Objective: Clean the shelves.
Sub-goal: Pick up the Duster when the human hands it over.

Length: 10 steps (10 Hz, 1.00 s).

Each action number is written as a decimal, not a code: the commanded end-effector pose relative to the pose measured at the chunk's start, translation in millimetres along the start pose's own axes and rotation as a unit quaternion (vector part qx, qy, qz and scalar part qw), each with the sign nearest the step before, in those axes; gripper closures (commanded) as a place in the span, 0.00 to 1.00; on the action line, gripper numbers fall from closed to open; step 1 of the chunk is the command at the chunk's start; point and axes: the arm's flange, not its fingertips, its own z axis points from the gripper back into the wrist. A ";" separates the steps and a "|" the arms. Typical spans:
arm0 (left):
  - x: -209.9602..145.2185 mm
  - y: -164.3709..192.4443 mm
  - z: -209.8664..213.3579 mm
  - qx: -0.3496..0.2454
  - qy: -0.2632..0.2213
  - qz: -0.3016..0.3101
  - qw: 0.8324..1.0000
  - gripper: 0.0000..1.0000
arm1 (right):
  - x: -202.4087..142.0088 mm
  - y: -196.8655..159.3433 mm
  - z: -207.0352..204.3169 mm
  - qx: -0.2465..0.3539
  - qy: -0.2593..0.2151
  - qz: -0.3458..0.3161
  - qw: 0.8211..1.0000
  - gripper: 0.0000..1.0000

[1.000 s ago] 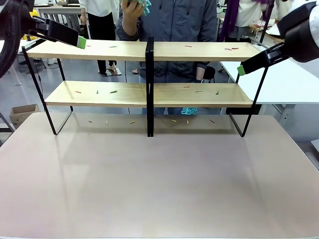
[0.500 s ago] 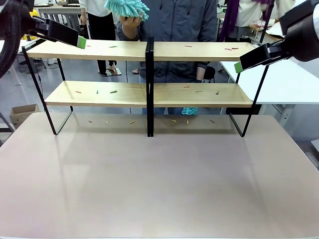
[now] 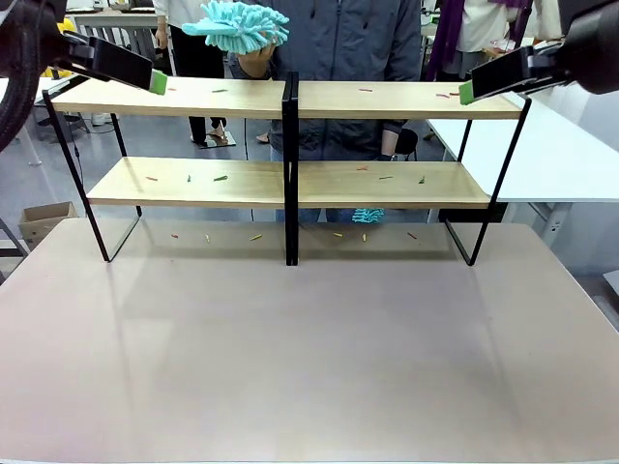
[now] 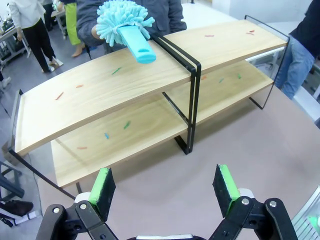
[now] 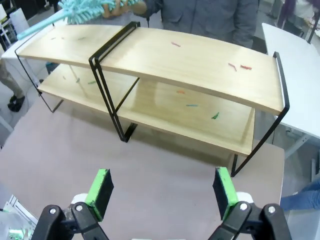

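The shelves are two long light wooden boards in a thin black frame with a central post, standing at the far side of the brown table. Small coloured scraps lie on both boards and on the table beneath. A person's hand holds a teal fluffy duster above the top board's left half. My left gripper hovers open at the top board's left end. My right gripper is open beside its right end. The wrist views look down on the shelves, the duster and the empty open grippers.
The brown tabletop stretches bare in front of the rack. A second teal tuft shows behind the lower board. A white table stands to the right, and a person stands close behind the shelves.
The right gripper has risen from below the top board's right end to level with it. The person's hand has brought the duster down and leftwards over the top board. The left gripper stayed put.
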 end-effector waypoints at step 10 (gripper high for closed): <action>0.9 0.2 0.3 0.001 -0.004 0.000 1.000 0.00 | -1.6 -0.3 -5.7 -0.009 0.005 -0.003 1.000 0.00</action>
